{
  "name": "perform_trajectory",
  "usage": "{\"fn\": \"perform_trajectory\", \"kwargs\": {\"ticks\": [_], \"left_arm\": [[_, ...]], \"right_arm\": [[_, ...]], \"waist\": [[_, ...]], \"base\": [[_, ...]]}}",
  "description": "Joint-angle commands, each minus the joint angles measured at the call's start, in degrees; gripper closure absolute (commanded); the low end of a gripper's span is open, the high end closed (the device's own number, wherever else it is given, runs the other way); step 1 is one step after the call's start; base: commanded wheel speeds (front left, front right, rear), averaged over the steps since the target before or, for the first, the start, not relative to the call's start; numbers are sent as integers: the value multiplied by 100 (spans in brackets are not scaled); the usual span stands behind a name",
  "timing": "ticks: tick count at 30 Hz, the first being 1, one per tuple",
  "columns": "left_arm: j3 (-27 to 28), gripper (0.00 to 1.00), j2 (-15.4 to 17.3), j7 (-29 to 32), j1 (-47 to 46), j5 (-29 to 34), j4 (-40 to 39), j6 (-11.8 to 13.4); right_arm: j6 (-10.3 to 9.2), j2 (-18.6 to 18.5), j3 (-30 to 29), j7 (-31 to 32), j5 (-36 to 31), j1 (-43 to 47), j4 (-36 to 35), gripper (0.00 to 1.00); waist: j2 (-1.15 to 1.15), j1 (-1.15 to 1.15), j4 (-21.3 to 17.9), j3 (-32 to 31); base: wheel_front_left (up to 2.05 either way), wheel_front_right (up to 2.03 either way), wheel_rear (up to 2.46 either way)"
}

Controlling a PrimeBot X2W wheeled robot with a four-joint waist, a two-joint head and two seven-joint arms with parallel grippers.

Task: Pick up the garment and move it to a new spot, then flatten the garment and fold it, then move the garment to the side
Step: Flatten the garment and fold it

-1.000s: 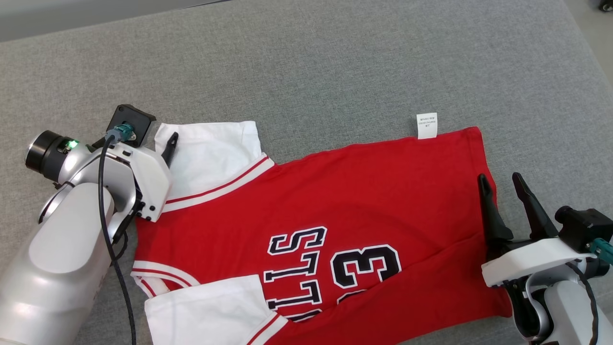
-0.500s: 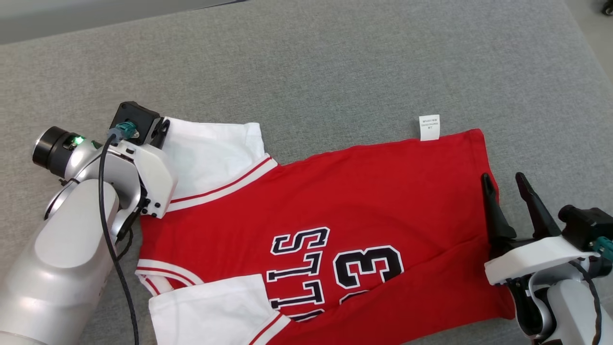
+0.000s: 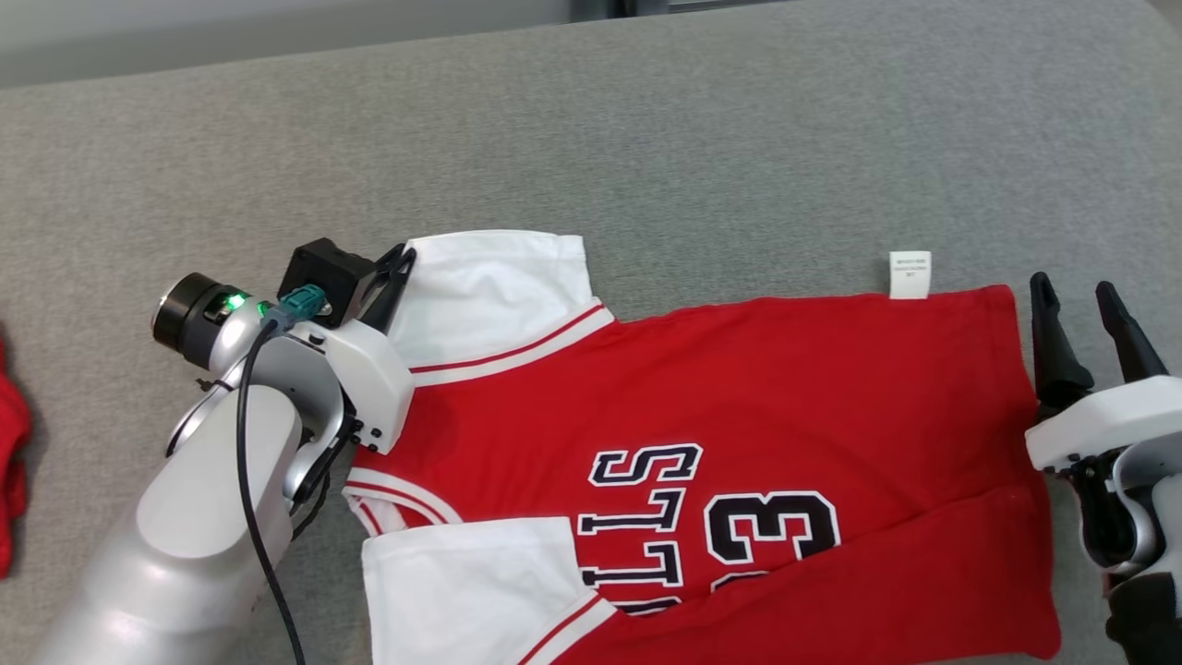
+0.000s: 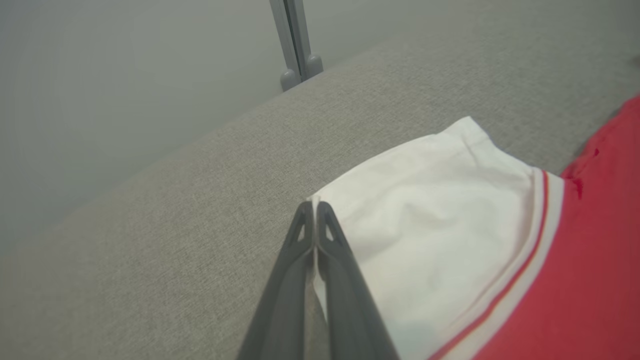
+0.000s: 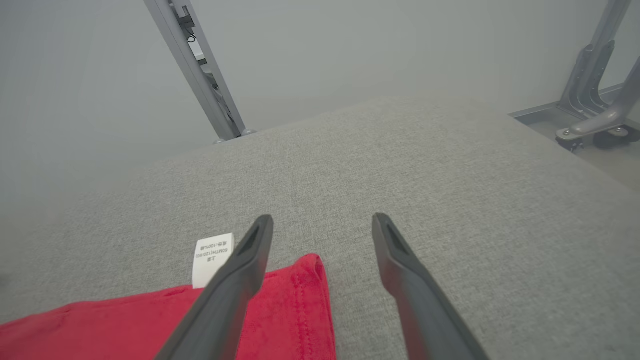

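Red with white sleeves, the garment [image 3: 739, 388] lies spread flat on the grey cushion [image 3: 739, 139], reaching from the left gripper [image 3: 399, 263] across to the right gripper [image 3: 1072, 283]. The left gripper's fingers are pressed together, pinching the corner of the farther white sleeve [image 3: 489, 286] at their tips. The right gripper's fingers stand wide apart at the hem corner, one over the red edge, the other over bare cushion. A white care label [image 3: 910, 274] sticks out near the first.
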Motion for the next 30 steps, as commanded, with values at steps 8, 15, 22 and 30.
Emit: {"fn": "perform_trajectory", "kwargs": {"ticks": [8,15,22,30], "left_arm": [[-86,100,-68,-90,103,-36,-338,85],[-115,100,-23,-26,177,-67,-579,133],[-143,100,54,48,209,-105,-720,178],[-179,100,91,125,252,-152,-816,193]], "right_arm": [[1,-403,213,573,347,-493,826,0],[1,-569,616,821,628,-693,1206,0],[1,-673,939,670,849,-812,1414,0],[1,-772,1227,559,1053,-931,1576,0]], "waist": [[0,0,355,24],[0,0,429,78],[0,0,433,98],[0,0,443,101]], "base": [[0,0,0],[0,0,0],[0,0,0],[0,0,0]]}}
